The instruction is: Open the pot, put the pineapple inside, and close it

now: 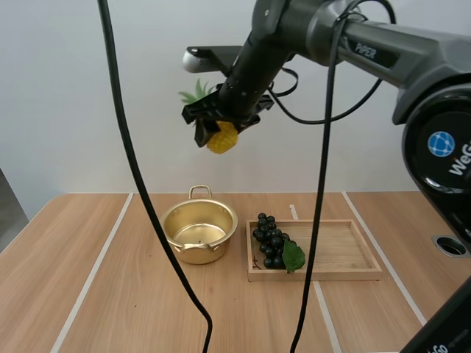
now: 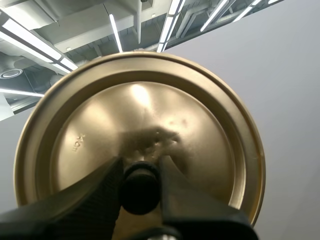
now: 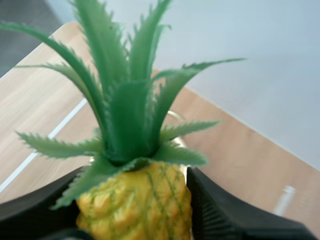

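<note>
Left end effector (image 2: 140, 166) pinches lid (image 2: 195, 125); right end effector (image 3: 134, 199) half-hides pineapple (image 1: 223, 139).

On the bench (image 1: 88, 294) the pot (image 1: 199, 234) stands left of the wooden tray (image 1: 338, 250), just beside it. The grapes (image 1: 269, 239) lie in the tray's left end, the end nearest the pot. Well above the bench, roughly over the pot, the right tool (image 1: 223, 126) pinches the pineapple (image 1: 222, 137) between its fingers, leaves pointing leftward. The lid (image 2: 140, 115) is off the pot, its knob (image 2: 140, 192) clamped in the left tool (image 2: 141, 164).
</note>
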Robot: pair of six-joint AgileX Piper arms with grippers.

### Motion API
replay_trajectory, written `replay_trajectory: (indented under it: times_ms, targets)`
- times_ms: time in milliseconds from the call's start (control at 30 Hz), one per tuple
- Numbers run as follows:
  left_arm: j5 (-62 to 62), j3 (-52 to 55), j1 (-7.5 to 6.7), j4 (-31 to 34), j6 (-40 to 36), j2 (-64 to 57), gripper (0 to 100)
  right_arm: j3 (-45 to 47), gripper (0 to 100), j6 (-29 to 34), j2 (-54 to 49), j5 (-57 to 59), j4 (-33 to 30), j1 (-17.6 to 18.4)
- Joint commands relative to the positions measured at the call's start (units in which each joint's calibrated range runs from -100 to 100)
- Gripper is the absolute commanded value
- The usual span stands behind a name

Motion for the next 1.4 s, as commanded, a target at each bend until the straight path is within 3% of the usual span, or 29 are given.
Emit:
replay_trajectory:
  times_ms: [0, 600, 733, 1000, 1367]
  targets:
    - [0.92, -1.46, -0.01, 1.05, -0.16, -0.51, 0, -0.50, 0, -0.68, 2.75, 0.02, 0.00, 1.60]
    - [8.67, -1.90, -0.01, 4.48, -0.16, -0.52, 0, 0.90, 0, -2.17, 18.33, 0.02, 0.58, 1.83]
    - [8.67, -1.78, -0.01, 4.48, -0.16, -0.52, 0, 4.18, 0, -5.68, 19.42, 0.02, 1.97, 1.83]
    - [8.67, -1.78, -0.01, 4.48, -0.16, -0.52, 0, 9.90, 0, -6.31, 20.21, 0.02, 1.97, 1.83]
    - [10.72, -1.78, -0.01, 4.07, -0.16, -0.52, 0, 11.05, 0, -7.02, 20.21, -10.12, 2.21, 1.83]
